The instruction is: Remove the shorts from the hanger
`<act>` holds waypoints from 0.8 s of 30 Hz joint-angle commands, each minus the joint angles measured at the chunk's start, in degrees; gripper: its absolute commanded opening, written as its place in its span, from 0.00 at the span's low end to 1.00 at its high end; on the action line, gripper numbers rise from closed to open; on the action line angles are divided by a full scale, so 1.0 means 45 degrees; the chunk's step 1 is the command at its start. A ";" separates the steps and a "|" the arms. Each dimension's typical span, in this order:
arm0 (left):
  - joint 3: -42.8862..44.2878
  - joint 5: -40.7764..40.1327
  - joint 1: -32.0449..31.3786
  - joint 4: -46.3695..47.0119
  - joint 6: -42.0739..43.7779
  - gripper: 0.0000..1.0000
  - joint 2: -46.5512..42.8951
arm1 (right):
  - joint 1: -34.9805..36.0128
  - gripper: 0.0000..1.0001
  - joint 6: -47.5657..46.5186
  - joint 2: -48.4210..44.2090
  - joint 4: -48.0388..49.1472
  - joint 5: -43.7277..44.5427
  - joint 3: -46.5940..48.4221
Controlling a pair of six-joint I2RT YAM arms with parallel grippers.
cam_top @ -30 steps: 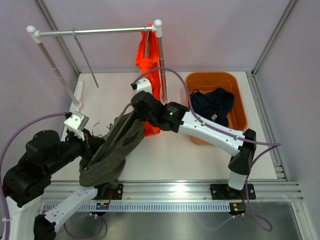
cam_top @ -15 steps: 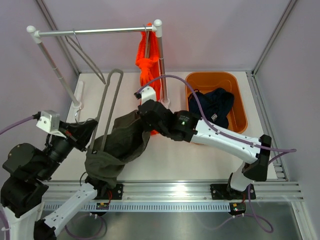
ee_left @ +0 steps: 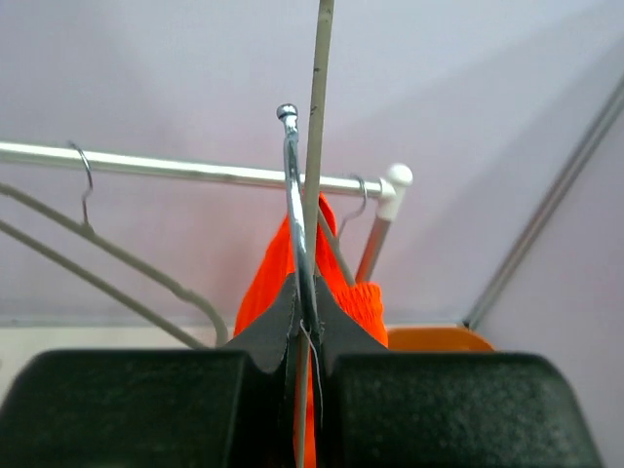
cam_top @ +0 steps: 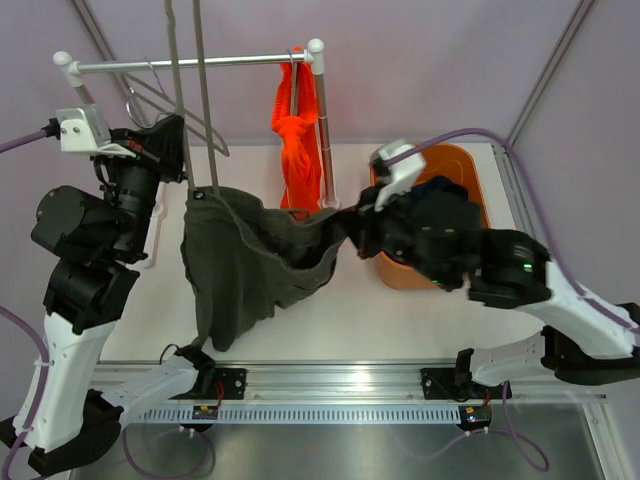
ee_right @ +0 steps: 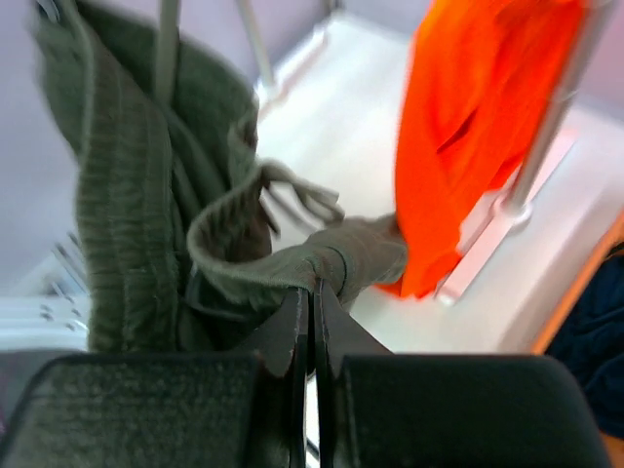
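The left tool (cam_top: 172, 135) is held up high at the left side of the counter (cam_top: 330, 320), clenched tight on the thin metal of a grey hanger (ee_left: 319, 97) whose rods run up past the top of the overhead view. The olive-grey shorts (cam_top: 240, 265) hang from that hanger in a long drape above the counter, off the rail (cam_top: 200, 63). One bunched end of them is stretched out sideways to the right. There the right tool (cam_top: 355, 225) is pinched shut on a folded edge of the cloth, which its wrist view shows caught between the two fingers, with a loose drawstring dangling just beyond. The orange shorts (cam_top: 297, 135) hang on their own hanger at the right end of the rail, close against the white upright post and just behind the stretched olive cloth. An empty hanger (cam_top: 150, 92) hangs on the rail near its left end. The navy shorts (cam_top: 445, 205) lie crumpled in the orange bin (cam_top: 425, 150) on the right side of the counter, partly hidden by the right arm that reaches over it.
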 commanded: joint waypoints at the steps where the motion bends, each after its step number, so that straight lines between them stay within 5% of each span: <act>1: 0.0734 -0.1274 -0.0029 0.2554 0.0697 0.00 0.0150 | -0.0017 0.00 -0.0910 -0.1523 0.0854 0.2123 0.1099; 6: 0.0987 -0.1157 -0.0028 0.3026 0.0678 0.00 0.0717 | -0.0037 0.00 -0.3326 -0.2187 0.2494 0.4317 0.2642; 17: 0.0657 -0.0825 -0.0028 0.3163 0.0581 0.00 0.1264 | -0.0037 0.00 -1.3093 -0.1644 1.3508 0.6117 0.3581; 20: 0.0305 -0.0669 -0.0028 0.3144 0.0542 0.00 0.1323 | -0.0153 0.00 -1.5165 -0.0765 1.4470 0.5785 0.4848; 24: -0.0008 -0.0707 -0.0028 0.2988 0.0483 0.00 0.1323 | -0.0525 0.00 -1.5133 -0.0411 1.4433 0.4985 0.5555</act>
